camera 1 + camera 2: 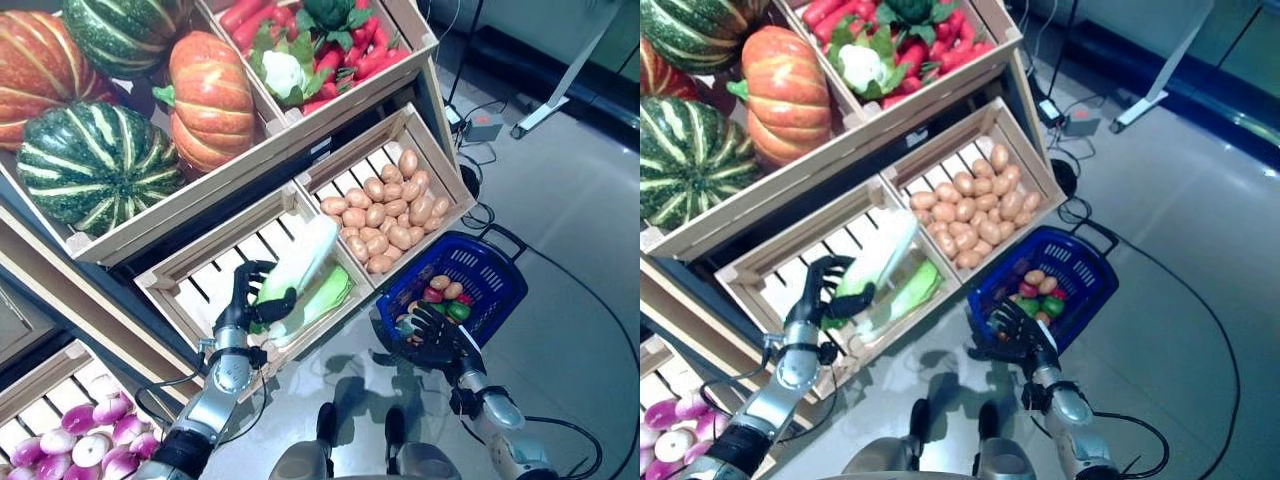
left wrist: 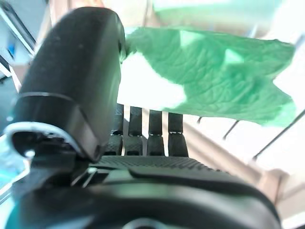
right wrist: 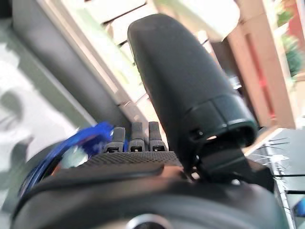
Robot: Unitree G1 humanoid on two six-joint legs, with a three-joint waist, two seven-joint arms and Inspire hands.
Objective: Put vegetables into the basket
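A long white and pale green cabbage [image 1: 305,260] lies in a wooden slatted crate [image 1: 190,268] on the stand's lower level. My left hand [image 1: 246,300] is at its near end, with fingers and thumb curled round it. The left wrist view shows the thumb [image 2: 76,95] beside the green leaf [image 2: 209,90]. The blue plastic basket [image 1: 492,268] stands on the floor to the right and holds brown, red and green vegetables [image 1: 446,295]. My right hand [image 1: 436,336] is at the basket's near rim with its fingers straight; it also shows in the right wrist view [image 3: 181,86].
A crate of small brown vegetables [image 1: 385,215] stands between the cabbage crate and the basket. The stand's upper shelf [image 1: 200,190] overhangs the crates. A black cable [image 1: 590,290] runs on the grey floor right of the basket.
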